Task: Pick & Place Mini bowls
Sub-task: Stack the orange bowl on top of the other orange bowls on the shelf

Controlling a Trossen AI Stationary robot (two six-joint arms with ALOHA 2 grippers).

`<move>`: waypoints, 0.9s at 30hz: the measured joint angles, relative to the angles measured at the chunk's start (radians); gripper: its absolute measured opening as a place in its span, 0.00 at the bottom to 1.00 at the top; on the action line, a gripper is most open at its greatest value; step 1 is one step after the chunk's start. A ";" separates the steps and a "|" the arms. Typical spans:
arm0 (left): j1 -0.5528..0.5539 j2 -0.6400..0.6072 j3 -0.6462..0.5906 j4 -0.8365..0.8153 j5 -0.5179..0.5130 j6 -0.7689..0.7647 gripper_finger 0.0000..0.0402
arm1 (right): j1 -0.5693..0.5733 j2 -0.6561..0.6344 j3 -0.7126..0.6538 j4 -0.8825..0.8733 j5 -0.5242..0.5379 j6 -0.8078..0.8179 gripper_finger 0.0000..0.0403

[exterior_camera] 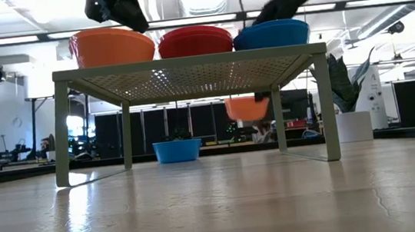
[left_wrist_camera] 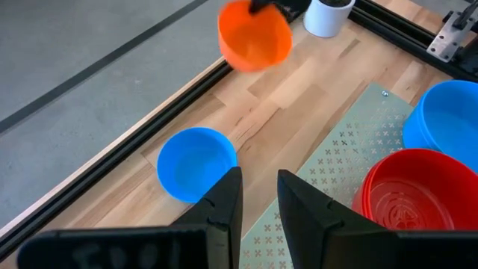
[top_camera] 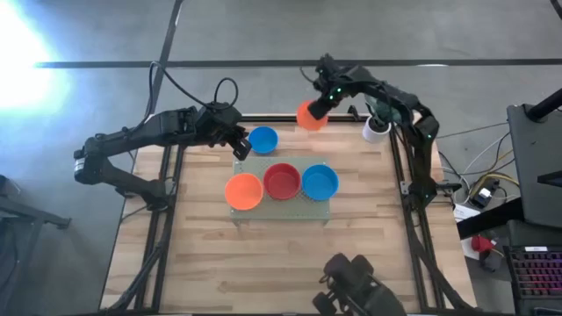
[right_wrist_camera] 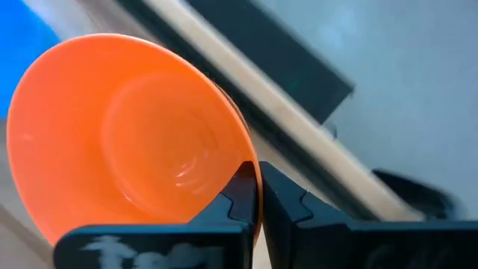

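My right gripper [top_camera: 320,107] is shut on an orange mini bowl [top_camera: 308,117] lifted above the table's far edge; in the low view this orange bowl [exterior_camera: 247,108] hangs clear of the table. My left gripper [top_camera: 239,146] is narrowly open and empty, just left of a blue mini bowl [top_camera: 262,140] that sits on its base on the table. In the left wrist view the blue bowl [left_wrist_camera: 196,164] lies just past the fingertips [left_wrist_camera: 225,196]. An orange bowl [top_camera: 244,190], a red bowl [top_camera: 282,181] and a blue bowl [top_camera: 320,181] sit on the pale green perforated stand [top_camera: 309,209]. My right gripper [right_wrist_camera: 259,196] pinches the orange bowl's rim [right_wrist_camera: 252,166], one finger inside the bowl and one outside its wall. The bowl is lifted clear of the table and tilted, with its opening turned toward the wrist camera.
A small white pot [top_camera: 376,130] stands at the table's far right corner, close to the right arm. The stand [exterior_camera: 186,62] is raised on legs, with open room under it. The near half of the wooden table [top_camera: 263,263] is bare. A dark device [top_camera: 356,285] sits at the near edge.
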 joint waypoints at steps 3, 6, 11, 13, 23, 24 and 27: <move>0.000 0.001 0.000 0.000 0.000 0.000 0.19 | 0.016 -0.071 0.028 0.000 0.051 0.000 0.02; 0.000 0.003 0.000 0.004 -0.003 0.015 0.19 | 0.043 -0.143 0.053 0.001 0.079 0.002 0.02; 0.000 0.003 0.000 0.008 -0.008 0.092 0.20 | 0.129 -0.240 0.076 0.015 0.153 0.002 0.02; 0.000 0.003 -0.001 0.020 -0.008 0.105 0.20 | 0.174 -0.267 0.081 0.018 0.208 -0.001 0.02; -0.011 0.012 -0.001 0.203 -0.004 0.350 0.20 | 0.359 -0.300 0.082 0.089 0.373 -0.019 0.02; -0.016 0.015 -0.001 0.227 -0.004 0.388 0.20 | 0.369 -0.299 0.082 0.093 0.385 -0.026 0.02; -0.024 0.019 -0.001 0.271 -0.011 0.486 0.20 | 0.397 -0.298 0.081 0.110 0.413 -0.031 0.02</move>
